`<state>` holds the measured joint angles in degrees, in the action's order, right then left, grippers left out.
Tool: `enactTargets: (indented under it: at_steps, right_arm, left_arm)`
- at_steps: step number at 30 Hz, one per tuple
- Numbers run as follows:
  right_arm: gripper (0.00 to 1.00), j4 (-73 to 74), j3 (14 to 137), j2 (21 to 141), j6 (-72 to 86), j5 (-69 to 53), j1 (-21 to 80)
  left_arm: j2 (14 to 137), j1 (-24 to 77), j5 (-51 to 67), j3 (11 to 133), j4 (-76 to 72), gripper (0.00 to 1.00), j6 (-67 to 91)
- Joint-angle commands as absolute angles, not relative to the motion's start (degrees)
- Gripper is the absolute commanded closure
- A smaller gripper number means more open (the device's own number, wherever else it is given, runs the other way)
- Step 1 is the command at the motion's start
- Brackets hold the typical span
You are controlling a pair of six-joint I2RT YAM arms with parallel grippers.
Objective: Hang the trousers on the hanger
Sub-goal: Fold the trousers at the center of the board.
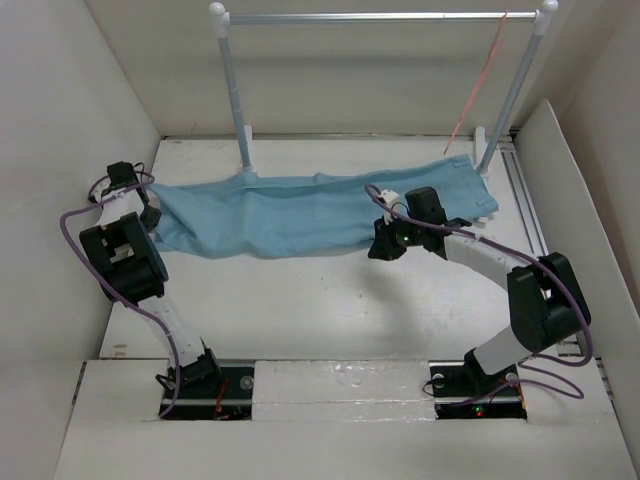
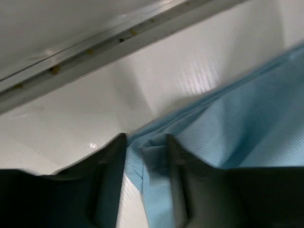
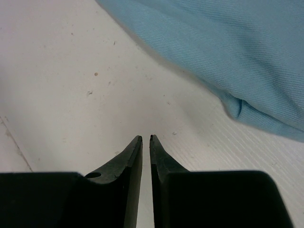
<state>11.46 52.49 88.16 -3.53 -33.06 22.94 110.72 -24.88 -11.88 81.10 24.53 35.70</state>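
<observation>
Left claw opening at trousers hem (for lifting, likely); right claw together, empty; hanger waiting on rail.

One pair of trousers, one hanger, one rail, two arms.

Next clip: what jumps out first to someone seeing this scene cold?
The light blue trousers lie spread across the table's far half, the left gripper opening at their left-end edge. Behind them, a thin pink-red hanger dangles from the silver rail near its right post. The right gripper is shut on nothing, over bare table.
</observation>
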Motion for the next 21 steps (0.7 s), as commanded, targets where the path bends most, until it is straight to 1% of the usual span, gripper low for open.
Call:
enactTargets:
  at_steps: [1, 3, 5, 7, 10, 11, 13, 14, 15, 16, 18, 19, 21]
  right_arm:
    - [0.83, 8.97, 52.91, 86.66, -4.92, -34.63, 22.68]
    - [0.83, 8.79, 52.65, 86.4, -4.66, -34.19, 22.68]
    - [0.81, 8.26, 52.38, 85.96, -4.57, -34.19, 22.15]
    - [0.78, 8.61, 52.56, 85.61, -4.22, -34.45, 21.62]
    - [0.66, 9.05, 53.17, 83.5, -2.38, -32.79, 18.47]
    - [0.55, 9.49, 53.43, 82.28, -1.76, -32.0, 17.33]
    - [0.45, 10.72, 53.88, 81.04, -0.18, -30.32, 12.94]
    - [0.37, 10.11, 53.27, 80.17, 3.91, -31.28, 8.83]
    - [0.34, 9.76, 53.26, 79.98, 5.35, -32.16, 8.79]
    - [0.31, 8.97, 52.22, 79.89, 7.01, -33.04, 4.61]
    - [0.24, 6.0, 50.63, 80.15, 13.05, -35.75, 0.46]
    - [0.24, 4.06, 48.28, 80.24, 15.36, -36.55, -3.65]
    - [0.23, -1.72, 46.24, 80.16, 22.37, -37.36, -7.45]
  left_arm:
    - [109.34, -25.49, -18.62, 80.16, 28.74, 0.62, 34.55]
    - [108.29, -25.49, -20.55, 79.72, 29.79, 0.39, 34.28]
    - [105.83, -25.49, -20.66, 78.06, 29.97, 0.3, 34.36]
    - [102.59, -25.49, -20.74, 76.56, 29.45, 0.28, 34.8]
    - [97.5, -25.49, -20.74, 73.75, 29.44, 0.28, 35.42]
    - [95.9, -25.49, -20.74, 71.48, 29.27, 0.28, 36.2]
    - [91.0, -25.49, -21.0, 68.39, 27.95, 0.28, 36.91]
    - [88.1, -25.49, -21.44, 64.64, 26.73, 0.28, 37.44]
    - [88.07, -25.49, -21.88, 64.6, 26.11, 0.28, 37.44]
    - [86.15, -25.49, -22.15, 64.08, 26.1, 0.27, 37.44]
    - [85.08, -25.49, -21.11, 63.63, 26.71, 0.27, 37.35]
    - [84.21, -25.49, -19.61, 63.2, 26.54, 0.28, 37.18]
    - [83.15, -25.49, -15.15, 60.48, 25.58, 0.28, 37.44]
